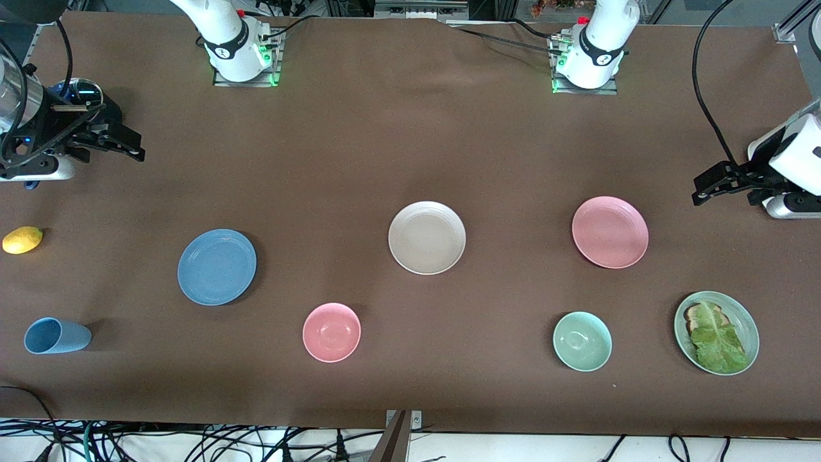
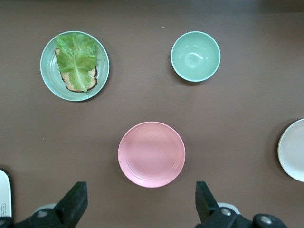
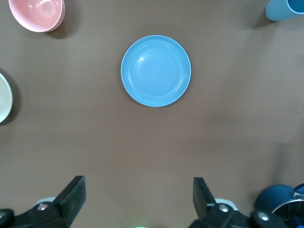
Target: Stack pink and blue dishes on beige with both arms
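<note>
Three flat round plates of equal size lie face up and well apart across the brown counter (image 1: 410,128); being round, none has a long axis or points any way. The medium blue plate (image 1: 217,267), faintly ringed at the rim, lies toward the right arm's end. The cream-beige plate (image 1: 426,237) sits mid-counter. The pale pink plate (image 1: 610,231) lies toward the left arm's end.

Right gripper (image 1: 131,146) hangs over the counter at its own end, jaws spread wide, holding nothing. In the right wrist view the blue plate (image 3: 156,71) sits centred ahead of the jaws; the beige plate (image 3: 4,97) is cut off at the frame edge.

Left gripper (image 1: 705,186) hangs over its end of the counter, jaws wide and empty. In the left wrist view the pink plate (image 2: 151,154) lies just ahead of the jaws, between them; the beige plate (image 2: 293,150) is again cut by the edge.

Both arms run out of the front view; only the bases and wrists show.
</note>
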